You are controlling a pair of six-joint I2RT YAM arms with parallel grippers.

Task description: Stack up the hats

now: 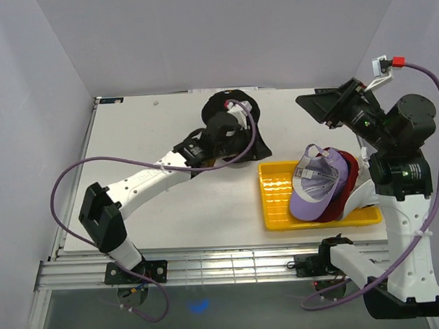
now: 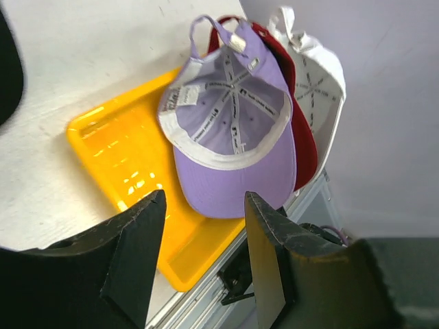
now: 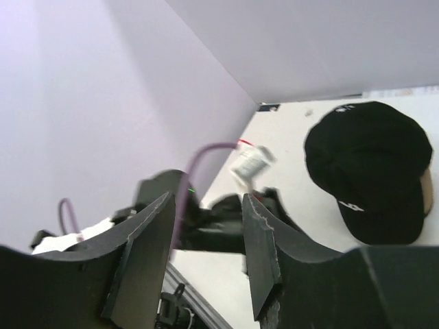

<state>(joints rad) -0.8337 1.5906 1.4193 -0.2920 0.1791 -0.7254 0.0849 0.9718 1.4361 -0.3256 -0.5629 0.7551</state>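
Hats (image 1: 316, 193) crowd tray's (image 1: 275, 200) right end; black hat (image 3: 370, 168) near table's (image 1: 146, 131) far edge

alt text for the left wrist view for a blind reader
A lavender cap lies inside-up, stacked over a red cap and a white cap, at one end of a yellow tray. The left gripper, open and empty, fills the foreground.

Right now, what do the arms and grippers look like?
Left arm and right arm: white shells, black joints. A purple cable loops along each; the right one ends in a red plug beside a white tag. Left gripper and right gripper: black, two wedge-shaped fingers with rough edges.
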